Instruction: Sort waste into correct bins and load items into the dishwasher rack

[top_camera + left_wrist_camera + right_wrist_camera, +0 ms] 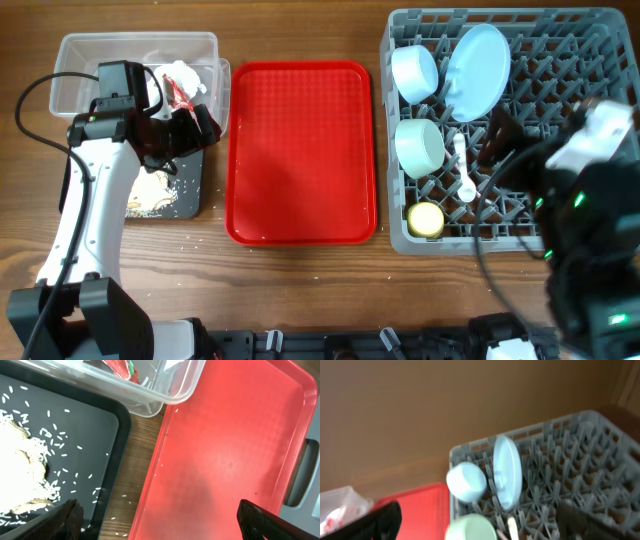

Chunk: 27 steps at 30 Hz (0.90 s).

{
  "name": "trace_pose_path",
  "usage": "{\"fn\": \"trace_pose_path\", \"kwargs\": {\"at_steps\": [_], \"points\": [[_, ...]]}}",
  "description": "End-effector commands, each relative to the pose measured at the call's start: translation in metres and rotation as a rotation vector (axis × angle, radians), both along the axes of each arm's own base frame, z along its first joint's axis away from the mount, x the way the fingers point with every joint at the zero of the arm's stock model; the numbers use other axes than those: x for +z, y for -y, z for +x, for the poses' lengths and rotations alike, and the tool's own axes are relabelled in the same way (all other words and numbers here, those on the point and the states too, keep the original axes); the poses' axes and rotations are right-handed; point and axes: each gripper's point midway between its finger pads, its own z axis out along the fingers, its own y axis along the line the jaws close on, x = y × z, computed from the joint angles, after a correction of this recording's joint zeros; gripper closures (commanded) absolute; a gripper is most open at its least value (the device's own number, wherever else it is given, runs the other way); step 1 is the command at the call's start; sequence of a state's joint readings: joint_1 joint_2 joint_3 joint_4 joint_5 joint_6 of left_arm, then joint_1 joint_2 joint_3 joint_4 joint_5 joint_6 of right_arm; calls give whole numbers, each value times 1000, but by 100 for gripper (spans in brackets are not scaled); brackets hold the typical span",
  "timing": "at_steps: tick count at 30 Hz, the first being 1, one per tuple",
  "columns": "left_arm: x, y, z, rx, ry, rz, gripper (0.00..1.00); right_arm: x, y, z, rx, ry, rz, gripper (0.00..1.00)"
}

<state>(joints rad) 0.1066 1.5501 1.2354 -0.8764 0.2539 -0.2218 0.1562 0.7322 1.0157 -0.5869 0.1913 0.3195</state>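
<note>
The grey dishwasher rack holds a pale blue plate on edge, a pale blue bowl, a mint bowl, a yellow cup and a white spoon. My right gripper hangs open above the rack, holding nothing. A red-and-white wrapper with tissue lies in the clear tub. Food scraps and rice sit in the black tray. My left gripper is open and holds nothing, over the gap between the black tray and the red tray.
The flat red tray lies between the bins and the rack with nothing on it. Loose rice grains dot the wood beside the black tray. The left arm's cable loops over the table's left side.
</note>
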Motion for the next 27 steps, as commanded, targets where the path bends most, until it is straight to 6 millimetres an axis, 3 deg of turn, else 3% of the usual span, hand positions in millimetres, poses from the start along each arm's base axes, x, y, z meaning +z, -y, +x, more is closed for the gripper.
{"fn": "trace_pose_path", "kwargs": {"at_steps": [1,7,10,14,27], "points": [[9,-3,3,-1,28,11,0,-54,-3,-8,44,77,27,0],[9,-3,3,-1,28,11,0,-135,-3,-22,49,240,71,0],[9,-3,3,-1,28,11,0,-154,-2,-25,47,265,76,0],[9,-3,3,-1,28,11,0,-166,-2,-28,48,292,79,0],[9,-3,3,-1,28,11,0,-167,-5,-29,68,306,82,0]]}}
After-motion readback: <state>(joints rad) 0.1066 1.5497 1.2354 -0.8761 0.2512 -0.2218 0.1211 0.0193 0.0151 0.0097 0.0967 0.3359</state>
